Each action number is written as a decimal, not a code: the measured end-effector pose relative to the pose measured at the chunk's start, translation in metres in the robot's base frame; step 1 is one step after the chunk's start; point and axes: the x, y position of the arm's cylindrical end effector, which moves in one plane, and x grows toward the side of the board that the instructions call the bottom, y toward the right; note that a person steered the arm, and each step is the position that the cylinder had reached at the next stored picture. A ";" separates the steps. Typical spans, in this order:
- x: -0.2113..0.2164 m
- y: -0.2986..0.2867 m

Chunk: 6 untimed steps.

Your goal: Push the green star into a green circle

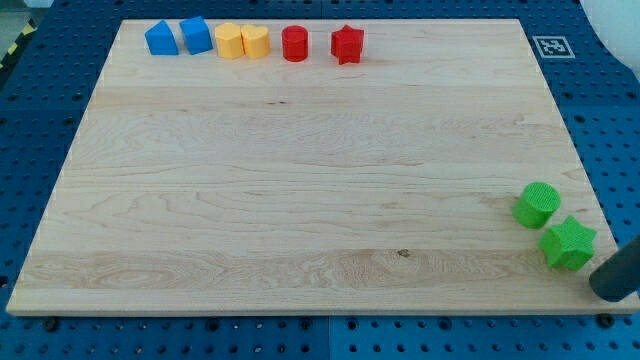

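My tip (604,286) beside green star (568,243) (lower right)

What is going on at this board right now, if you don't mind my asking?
My arm is pushing blocks around a wooden board with a rod. My tip sits at the view's bottom right, just right of the green star, which lies close beside the green circle, down and to its right. Whether they touch is hard to tell. Two blue, two yellow and two red blocks line the view's top edge, untouched.
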 end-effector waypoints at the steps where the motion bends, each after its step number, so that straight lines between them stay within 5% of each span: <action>1: -0.011 -0.013; 3: -0.040 -0.065; 6: -0.057 -0.048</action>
